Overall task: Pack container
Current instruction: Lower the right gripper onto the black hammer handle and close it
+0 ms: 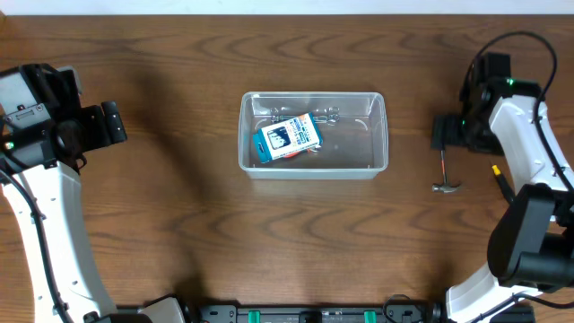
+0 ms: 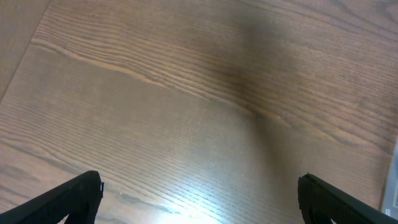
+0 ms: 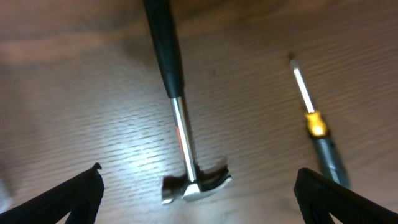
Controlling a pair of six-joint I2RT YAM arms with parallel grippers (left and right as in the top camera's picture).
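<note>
The clear plastic container (image 1: 313, 167) sits mid-table and holds a blue-and-white printed box (image 1: 287, 137) and some metal pieces (image 1: 325, 114). A small claw hammer with a black handle (image 1: 444, 172) lies right of it; in the right wrist view the hammer (image 3: 181, 134) lies between my open right fingers (image 3: 198, 196), head nearest them. A screwdriver with a yellow collar (image 3: 315, 124) lies beside it, also visible in the overhead view (image 1: 501, 180). My right gripper (image 1: 446, 132) hovers over the hammer's handle end. My left gripper (image 1: 109, 124) is open over bare table at far left (image 2: 199, 199).
The wooden table top fills both wrist views. The right arm's white links (image 1: 529, 152) run along the right edge, the left arm's (image 1: 45, 206) along the left edge. A pale wall strip borders the table's far edge.
</note>
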